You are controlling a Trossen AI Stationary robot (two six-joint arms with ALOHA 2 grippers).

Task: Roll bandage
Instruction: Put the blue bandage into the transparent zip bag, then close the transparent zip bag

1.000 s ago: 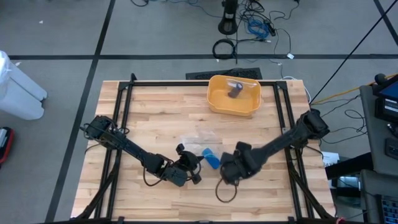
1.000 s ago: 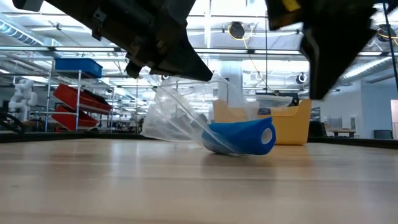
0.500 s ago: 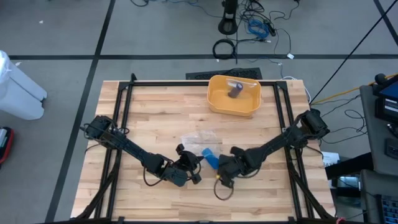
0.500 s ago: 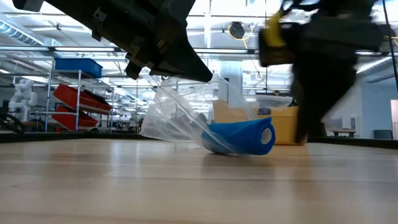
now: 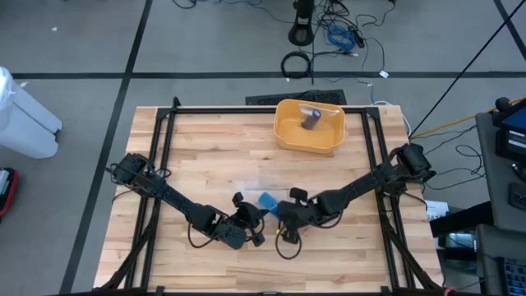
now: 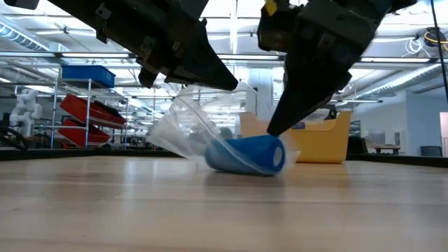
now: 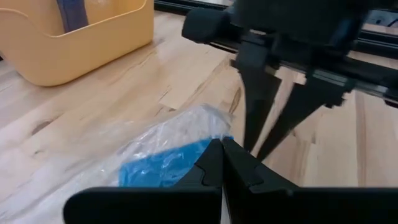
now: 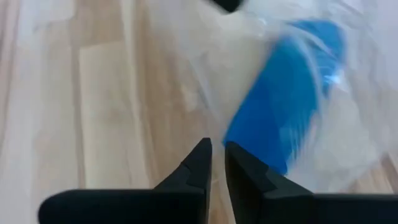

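High view: a blue bandage roll point(image 5: 269, 201), wrapped in a clear plastic bag point(image 6: 183, 131), was seen lying on its side near the front middle of the wooden counter point(image 5: 214, 148), its long axis flat along the boards. The left pincer point(image 5: 250, 222), fully closed, was clamped on the bag just beside the roll. The right pincer point(image 5: 282, 215), nearly closed, was lowered at the roll's open end; whether anything was gripped could not be told.
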